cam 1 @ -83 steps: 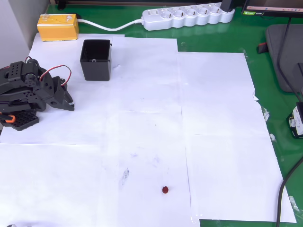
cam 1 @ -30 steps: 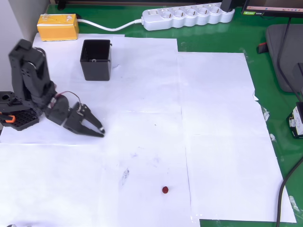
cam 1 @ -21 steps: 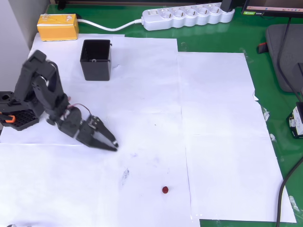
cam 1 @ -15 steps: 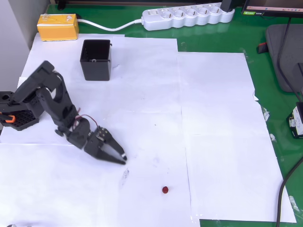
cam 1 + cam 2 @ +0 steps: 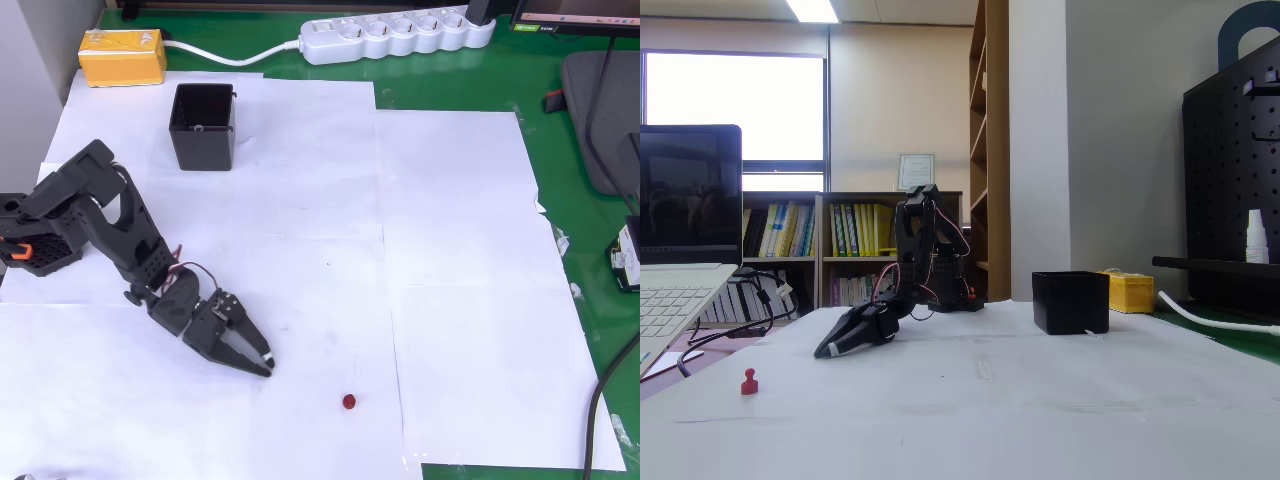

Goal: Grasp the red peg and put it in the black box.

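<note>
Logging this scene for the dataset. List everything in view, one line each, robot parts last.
red peg: one, dark red, alone on the white paper near the bottom of the overhead view.
black box: one, black, open top, upper left on the paper.
yellow block: one, yellow, top left corner, beyond the box.
power strip: one, white, along the top edge on the green mat.
white paper: several sheets, white, covering most of the green mat.
laptop: one, dark screen, at the left of the fixed view.
arm: one, black, reaching from the left edge towards the peg.
gripper: one, black, fingers together, left of the peg and apart from it.
</note>
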Robot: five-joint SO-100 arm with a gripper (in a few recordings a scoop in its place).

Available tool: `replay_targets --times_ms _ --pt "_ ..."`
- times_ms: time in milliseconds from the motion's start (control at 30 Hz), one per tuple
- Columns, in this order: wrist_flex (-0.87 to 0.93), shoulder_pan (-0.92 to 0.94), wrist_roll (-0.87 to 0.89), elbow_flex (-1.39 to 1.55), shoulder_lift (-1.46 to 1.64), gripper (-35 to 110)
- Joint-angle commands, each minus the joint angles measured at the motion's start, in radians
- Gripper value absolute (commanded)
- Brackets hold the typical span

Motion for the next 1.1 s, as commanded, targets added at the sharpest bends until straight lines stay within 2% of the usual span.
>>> replay_targets --times_ms 0,200,300,367,400,800,1067 --pt "0.061 0.008 -0.017 0.029 -0.021 0" --pt "0.196 0.006 -0.02 0.086 -0.048 3" --pt "0.232 0.009 -0.006 0.121 -0.048 18" --pt "0.255 0.018 -0.072 0.137 -0.04 33" --pt "0.256 0.018 -0.074 0.14 -0.038 35" --pt "0.259 0.025 -0.078 0.215 0.006 43" --pt "0.31 0.015 -0.044 0.472 0.147 43"
